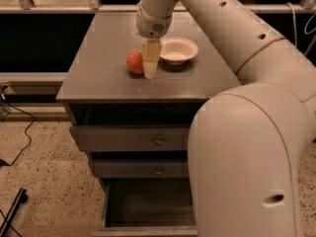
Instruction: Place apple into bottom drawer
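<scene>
The red-orange apple (134,61) sits on the grey cabinet top (98,58), just left of the cream bowl (178,50). My gripper (149,67) hangs from the arm, pointing down, and stands right against the apple's right side with its tip above the cabinet top. It hides the apple's right edge. The bottom drawer (148,206) is pulled open below, and its dark inside is bare.
The two upper drawers (128,138) with small knobs are shut. My large white arm (247,132) covers the right half of the cabinet front. A cable (15,147) and a dark bar lie on the speckled floor at left.
</scene>
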`<state>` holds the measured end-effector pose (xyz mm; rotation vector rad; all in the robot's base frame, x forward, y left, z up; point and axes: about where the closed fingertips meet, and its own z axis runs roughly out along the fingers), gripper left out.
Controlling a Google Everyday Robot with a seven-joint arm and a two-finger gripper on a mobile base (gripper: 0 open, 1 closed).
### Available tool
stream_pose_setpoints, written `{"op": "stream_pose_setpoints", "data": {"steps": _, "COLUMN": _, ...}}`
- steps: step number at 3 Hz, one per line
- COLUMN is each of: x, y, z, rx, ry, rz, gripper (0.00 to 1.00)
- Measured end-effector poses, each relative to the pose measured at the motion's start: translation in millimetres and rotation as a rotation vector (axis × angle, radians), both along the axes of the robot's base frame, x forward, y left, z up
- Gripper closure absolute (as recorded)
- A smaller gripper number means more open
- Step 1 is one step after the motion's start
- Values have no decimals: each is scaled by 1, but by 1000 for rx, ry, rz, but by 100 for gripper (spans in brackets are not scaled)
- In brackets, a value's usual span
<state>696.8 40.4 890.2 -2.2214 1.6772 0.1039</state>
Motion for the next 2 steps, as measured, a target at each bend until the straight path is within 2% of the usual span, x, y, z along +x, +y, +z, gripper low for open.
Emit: {"op": "stream_pose_setpoints", "data": {"steps": 2, "x": 19, "y": 3, "z": -10, "rx": -29, "ry": 14, "rz": 6, "gripper": 0}}
